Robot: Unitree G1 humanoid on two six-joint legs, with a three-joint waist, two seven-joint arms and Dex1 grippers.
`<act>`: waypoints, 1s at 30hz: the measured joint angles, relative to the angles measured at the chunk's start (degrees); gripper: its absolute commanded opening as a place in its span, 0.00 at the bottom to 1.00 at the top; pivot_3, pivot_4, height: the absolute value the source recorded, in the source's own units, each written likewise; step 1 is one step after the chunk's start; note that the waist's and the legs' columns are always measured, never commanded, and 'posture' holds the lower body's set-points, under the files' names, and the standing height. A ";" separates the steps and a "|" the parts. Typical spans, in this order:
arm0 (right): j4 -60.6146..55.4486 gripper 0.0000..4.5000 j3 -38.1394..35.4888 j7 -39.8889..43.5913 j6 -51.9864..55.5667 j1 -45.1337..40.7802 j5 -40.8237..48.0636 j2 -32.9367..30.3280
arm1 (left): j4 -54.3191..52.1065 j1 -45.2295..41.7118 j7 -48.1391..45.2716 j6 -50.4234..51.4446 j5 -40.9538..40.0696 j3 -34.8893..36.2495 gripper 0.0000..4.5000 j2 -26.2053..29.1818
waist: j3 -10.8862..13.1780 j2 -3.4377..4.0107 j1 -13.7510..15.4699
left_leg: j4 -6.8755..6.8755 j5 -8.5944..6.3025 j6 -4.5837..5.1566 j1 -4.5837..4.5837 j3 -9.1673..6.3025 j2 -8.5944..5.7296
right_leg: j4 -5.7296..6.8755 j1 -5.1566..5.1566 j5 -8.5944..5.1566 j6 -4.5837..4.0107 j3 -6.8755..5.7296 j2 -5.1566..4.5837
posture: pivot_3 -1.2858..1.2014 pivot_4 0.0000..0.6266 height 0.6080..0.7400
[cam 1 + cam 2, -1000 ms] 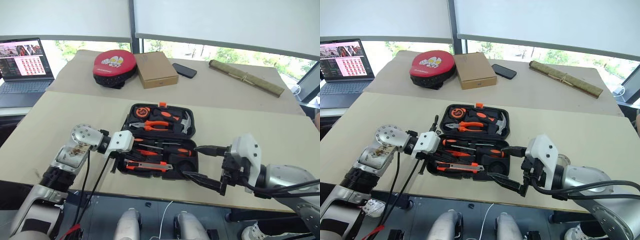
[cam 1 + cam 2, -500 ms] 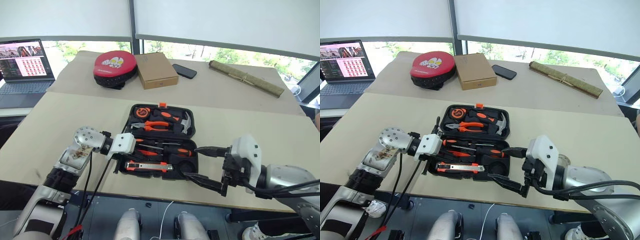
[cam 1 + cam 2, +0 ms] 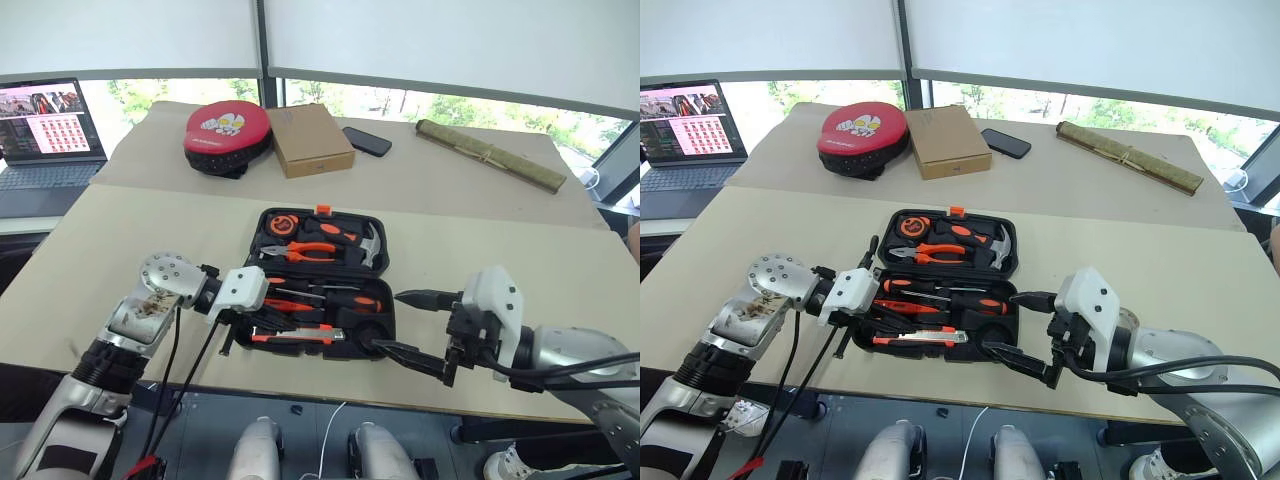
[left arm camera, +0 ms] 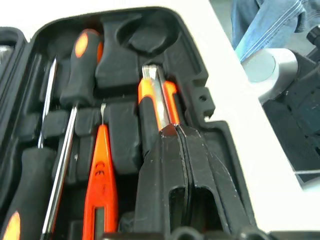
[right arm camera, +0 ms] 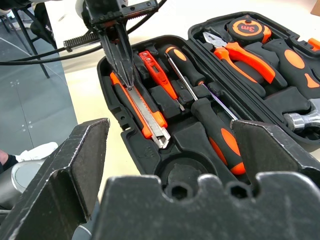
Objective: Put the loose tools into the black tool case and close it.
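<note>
The black tool case point(image 3: 330, 352) lies open on the near table. In its near half sit two long screwdrivers point(image 5: 220, 135) with black-and-orange handles, a small all-orange screwdriver point(image 5: 152, 67) and the black-and-orange utility knife point(image 3: 300, 336). My left gripper point(image 4: 176, 129) is shut, its tips resting on the knife's near end at the case's left side, with nothing between the fingers. My right gripper point(image 3: 387, 320) stands wide open just off the case's near right corner, holding nothing.
Pliers point(image 3: 310, 252), a hammer point(image 3: 372, 243) and a round tape measure point(image 3: 282, 224) fill the case's far half. Behind it lie a red and black round pad point(image 3: 228, 130), a cardboard box point(image 3: 312, 140), a phone point(image 3: 368, 141) and a rolled mat point(image 3: 490, 155). A laptop point(image 3: 45, 130) stands far left.
</note>
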 measured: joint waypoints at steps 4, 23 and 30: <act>-0.01 1.00 0.00 -0.01 0.00 0.01 0.04 0.00 | 0.21 0.28 1.19 -1.28 2.25 -0.40 0.01 0.10 | 0.00 0.00 0.04 | 0.00 0.00 0.00 0.00 0.01 0.00 | -0.01 0.00 0.00 0.00 0.00 0.00 | 0.52 0.24 1.00; -0.16 1.00 -0.32 -0.65 0.06 -0.01 1.16 -0.04 | 9.88 0.01 3.18 -11.57 5.58 -2.60 0.01 -2.84 | -0.23 0.30 0.19 | -0.04 0.00 0.00 0.69 0.01 0.01 | -0.22 0.79 -0.03 -0.04 -0.04 -0.03 | 0.52 0.24 1.00; -0.31 1.00 -3.14 -1.16 0.32 2.57 1.30 -0.83 | 5.53 0.37 2.81 -1.05 1.09 0.40 0.34 0.31 | -0.19 0.27 -0.02 | -0.13 -0.01 0.00 0.59 0.02 0.09 | -0.31 0.71 -0.06 -0.07 -0.05 0.00 | 0.52 0.24 1.00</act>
